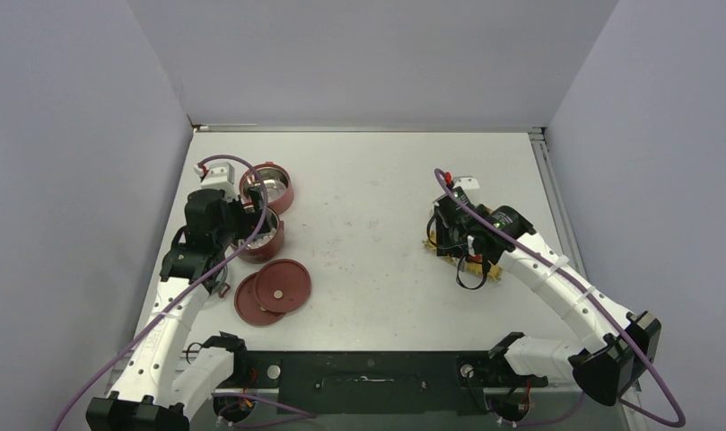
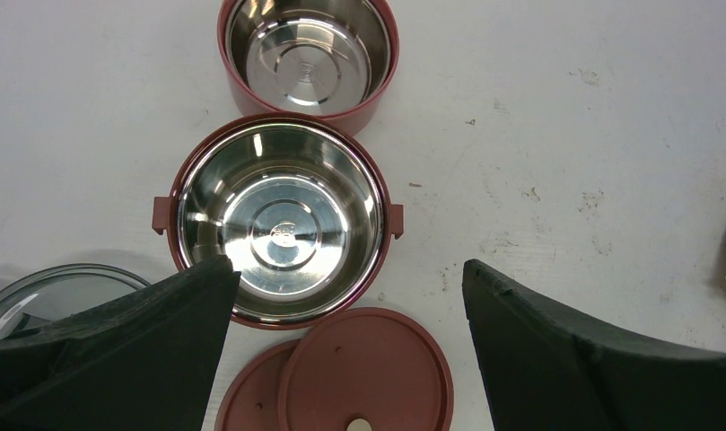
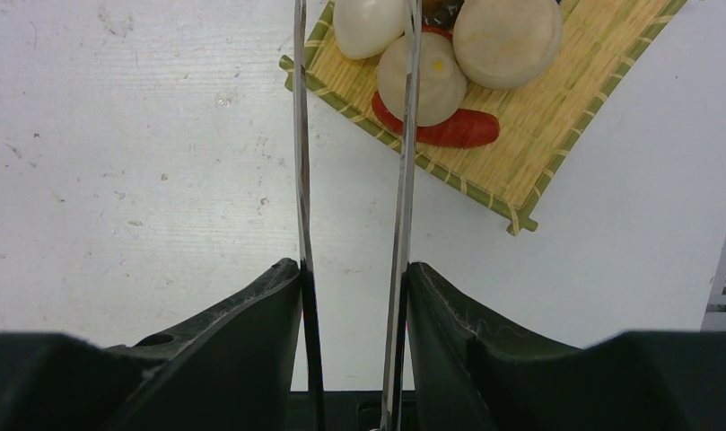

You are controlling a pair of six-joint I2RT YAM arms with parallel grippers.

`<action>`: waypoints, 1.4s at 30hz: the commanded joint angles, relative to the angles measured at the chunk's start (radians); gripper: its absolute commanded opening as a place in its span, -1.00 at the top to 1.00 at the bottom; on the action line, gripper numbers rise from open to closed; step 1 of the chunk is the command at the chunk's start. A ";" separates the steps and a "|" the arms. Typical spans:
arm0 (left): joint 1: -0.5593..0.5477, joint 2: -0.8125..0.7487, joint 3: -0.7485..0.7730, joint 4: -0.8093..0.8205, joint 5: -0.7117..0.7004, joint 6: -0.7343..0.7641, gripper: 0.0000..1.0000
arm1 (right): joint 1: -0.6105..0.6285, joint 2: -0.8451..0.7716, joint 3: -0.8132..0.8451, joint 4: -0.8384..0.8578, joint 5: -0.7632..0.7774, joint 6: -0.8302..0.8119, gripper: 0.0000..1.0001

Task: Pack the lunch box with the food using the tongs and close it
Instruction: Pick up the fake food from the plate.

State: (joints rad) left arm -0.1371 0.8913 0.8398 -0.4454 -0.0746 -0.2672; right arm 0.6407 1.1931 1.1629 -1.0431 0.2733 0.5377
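The lunch box stands apart as two open dark-red bowls with shiny steel insides, a near bowl [image 2: 283, 220] and a far bowl [image 2: 307, 54], both empty. Its two flat lids [image 2: 366, 373] lie overlapped on the table. My left gripper [image 2: 347, 267] hangs open above the near bowl's front rim, holding nothing. My right gripper [image 3: 353, 265] is shut on the tongs [image 3: 300, 135], pressing their two slim silver arms inward. The arms reach toward the food: cream balls [image 3: 507, 40] and a red sausage piece [image 3: 453, 130]. One arm crosses a ball [image 3: 431, 85]. The tong tips run out of view.
The food lies on a yellow woven mat [image 3: 520, 144] at the table's right [image 1: 462, 260]. A clear round lid [image 2: 45, 292] lies left of the near bowl. The bowls [image 1: 267, 184] and lids [image 1: 274, 289] sit at the table's left.
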 commanded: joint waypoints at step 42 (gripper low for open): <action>-0.009 -0.018 -0.005 0.019 -0.001 0.005 -0.92 | -0.010 0.098 -0.061 0.060 0.057 0.001 0.16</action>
State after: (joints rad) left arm -0.1429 0.8902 0.8288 -0.4454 -0.0746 -0.2676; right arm 0.6353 1.2709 1.1118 -1.0161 0.2874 0.5529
